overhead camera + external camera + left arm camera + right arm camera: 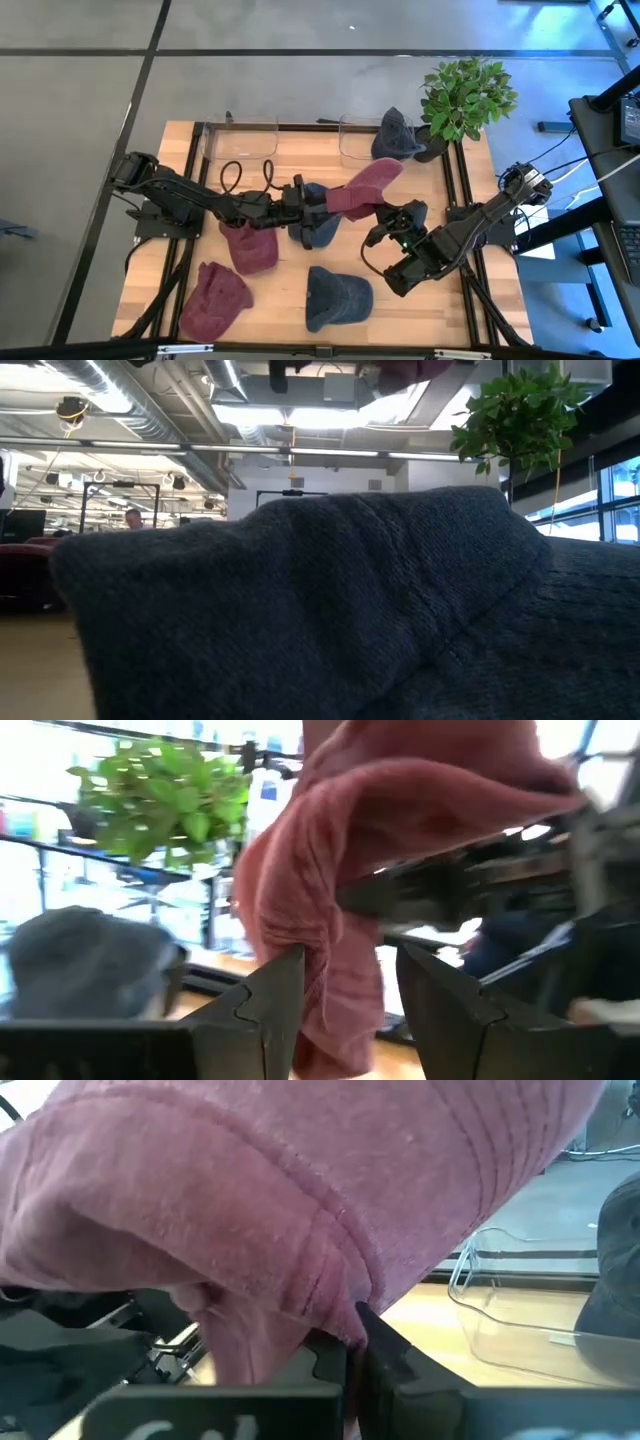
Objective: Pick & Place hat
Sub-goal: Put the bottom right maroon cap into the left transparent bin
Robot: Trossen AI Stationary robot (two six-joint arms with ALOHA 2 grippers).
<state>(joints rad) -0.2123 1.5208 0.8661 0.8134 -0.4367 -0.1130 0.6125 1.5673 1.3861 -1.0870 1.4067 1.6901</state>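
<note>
A maroon hat (pixel 358 187) hangs in the air over the table's middle, stretched between both grippers. My left gripper (pixel 305 208) reaches in from the left and is at the hat's left end; in its wrist view the hat (pixel 330 900) hangs between the fingers. My right gripper (pixel 382 212) comes from the right and is shut on the hat's lower edge (pixel 300 1210). A blue hat (pixel 322 230) lies on the table under them. My left gripper has a bunched, hanging fold of the maroon hat (pixel 335 990) between its two fingers (pixel 285 985), coming level from the table's left. The cloth hangs on below the fingers, clear of the table. My right gripper pinches the maroon hat at a seamed edge (pixel 345 1295) between its shut fingers (pixel 385 1350), coming from the table's right and slanting up. The hat spreads out above and beyond the fingers, lifted clear.
Two more maroon hats (pixel 250 247) (pixel 215 297) and a blue hat (pixel 337 297) lie on the near half of the table; that blue hat (pixel 350 610) fills the low view. Another blue hat (pixel 398 135) sits by the clear bins (pixel 240 140) (pixel 360 140) at the far edge. A potted plant (pixel 465 95) stands far right.
</note>
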